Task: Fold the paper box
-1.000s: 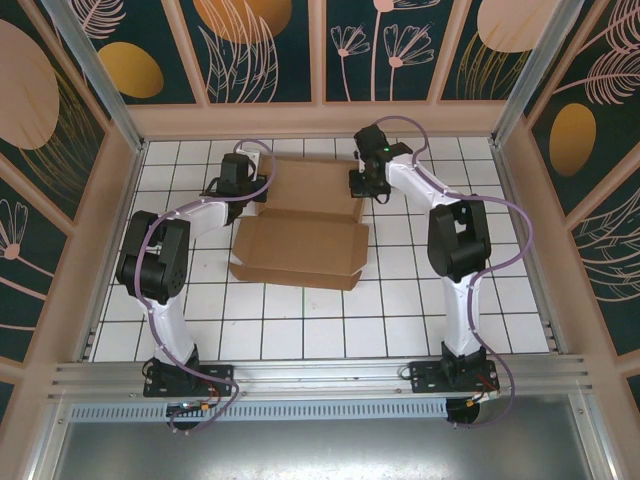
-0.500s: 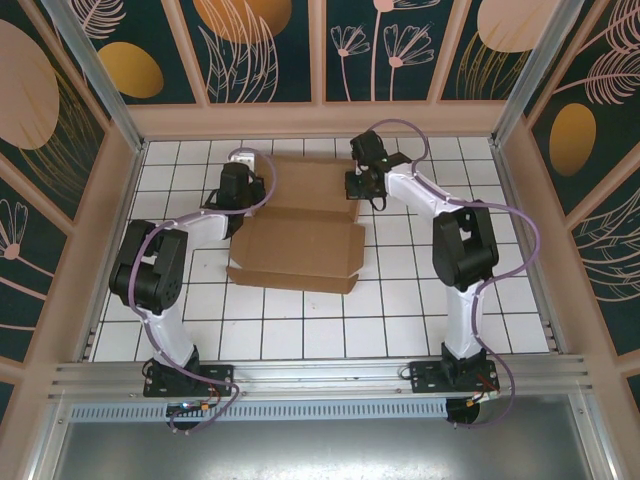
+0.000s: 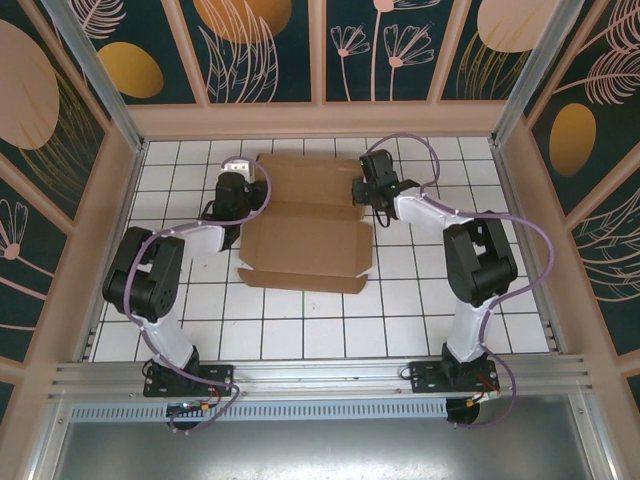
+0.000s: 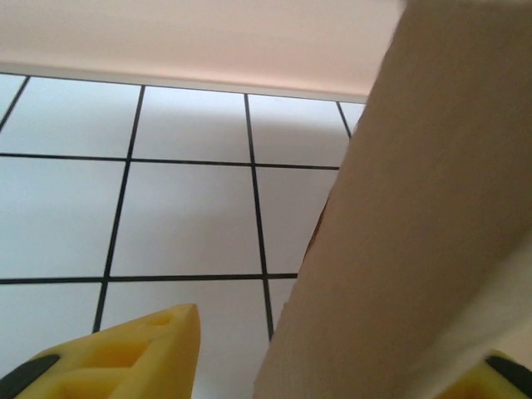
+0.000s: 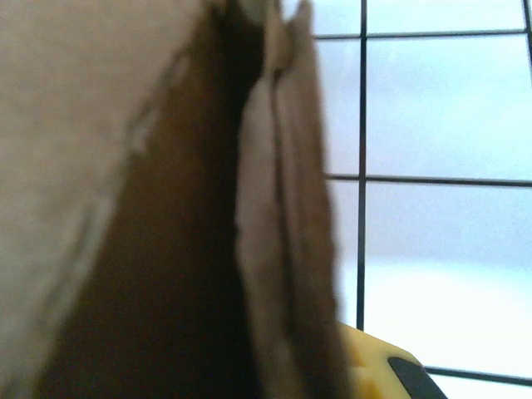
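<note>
The table carries the box, brown and half folded, at centre frame. At its upper-left edge the left gripper stands part open around a flap. At its upper right the right gripper pinches a flap.

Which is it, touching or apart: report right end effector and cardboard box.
Touching. Right wrist view: the cardboard box's layered edge sits flush against the end effector's yellow finger.

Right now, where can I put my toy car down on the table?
Bare tiles run between the paper box and the arm bases, and along the right wall. It's crowded at the far middle, where the left gripper and right gripper flank the box.
</note>
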